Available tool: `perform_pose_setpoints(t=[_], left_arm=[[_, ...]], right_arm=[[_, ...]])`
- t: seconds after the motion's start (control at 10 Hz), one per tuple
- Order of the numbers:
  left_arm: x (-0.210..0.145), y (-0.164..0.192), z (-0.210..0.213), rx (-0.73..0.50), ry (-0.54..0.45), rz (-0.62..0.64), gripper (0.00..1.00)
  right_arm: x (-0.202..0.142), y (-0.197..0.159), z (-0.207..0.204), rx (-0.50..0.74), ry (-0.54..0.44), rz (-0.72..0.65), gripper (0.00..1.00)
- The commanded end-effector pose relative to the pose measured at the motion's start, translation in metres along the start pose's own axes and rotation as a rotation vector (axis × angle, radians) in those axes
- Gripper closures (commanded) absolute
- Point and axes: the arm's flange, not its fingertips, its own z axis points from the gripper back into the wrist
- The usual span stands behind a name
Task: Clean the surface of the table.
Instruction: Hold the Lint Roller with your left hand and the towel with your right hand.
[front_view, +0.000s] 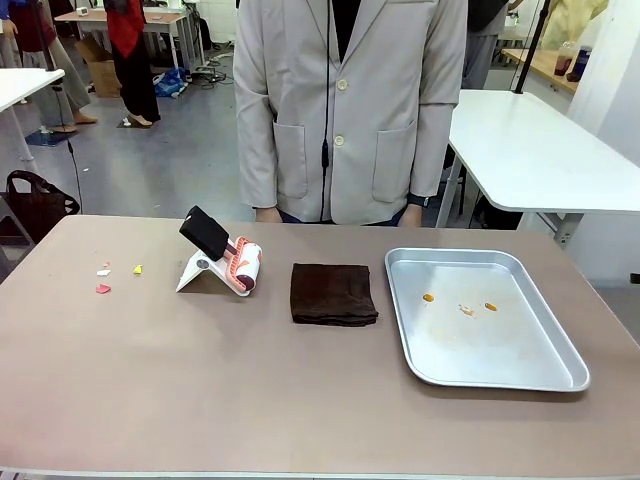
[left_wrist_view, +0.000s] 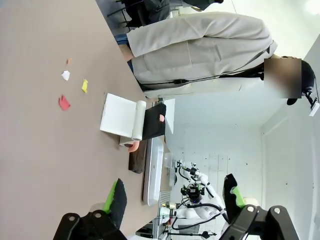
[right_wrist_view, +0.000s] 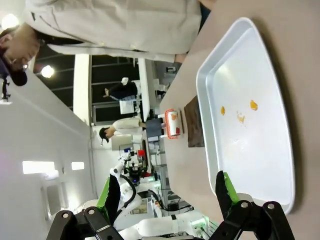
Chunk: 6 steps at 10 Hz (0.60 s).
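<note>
**Surface under inspection.** The large rectangular matte taupe-brown tabletop (front_view: 150, 390) with rounded corners spans the near field of the front view. A person (front_view: 350, 110) in a pale beige coat stands at its far edge.

**Debris.** A small cluster of red, white and yellow paper scraps (front_view: 103, 288) lies loose on the left part of the tabletop. In my judgement this is the dirt to be removed, and none of it has been dealt with yet.

**Tools.**
- A lint roller (front_view: 222, 262) with a black handle stands on a white folded stand just right of the scraps. The handle is tilted upward, probably so it can be grasped easily.
- A dark brown folded square cloth (front_view: 334, 293) lies flat at the centre, apart from both neighbours.
- A shiny rectangular metal tray (front_view: 480, 350) sits on the right. It holds a few orange and pale crumbs (front_view: 428, 297) and was likely set there to receive waste.

**End effectors.**
- The left end effector (left_wrist_view: 174, 187) is spread wide and holds nothing. It is above the left side, facing the scraps and the roller.
- The right end effector (right_wrist_view: 168, 182) is equally wide and empty, and is short of the tray, facing it.

**Assessment.** Each arm is placed near the items on its own side. Cleaning appears not to have started.
</note>
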Motion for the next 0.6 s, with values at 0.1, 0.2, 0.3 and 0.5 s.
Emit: perform_pose_setpoints(t=[0.1, 0.2, 0.3, 0.5], left_arm=[[-0.003, 0.002, 0.007, -0.001, 0.014, -0.015, 0.00], [-0.003, 0.002, 0.007, -0.001, 0.014, -0.015, 0.00], [-0.003, 0.002, 0.007, -0.001, 0.014, -0.015, 0.00], [0.009, -0.010, 0.010, 0.039, -0.002, -0.035, 0.00]], right_arm=[[-0.006, 0.010, 0.001, 0.008, 0.015, 0.013, 0.00], [-0.006, 0.010, 0.001, 0.008, 0.015, 0.013, 0.00], [-0.006, 0.010, 0.001, 0.008, 0.015, 0.013, 0.00], [-0.011, 0.028, -0.020, -0.057, -0.015, 0.063, 0.00]])
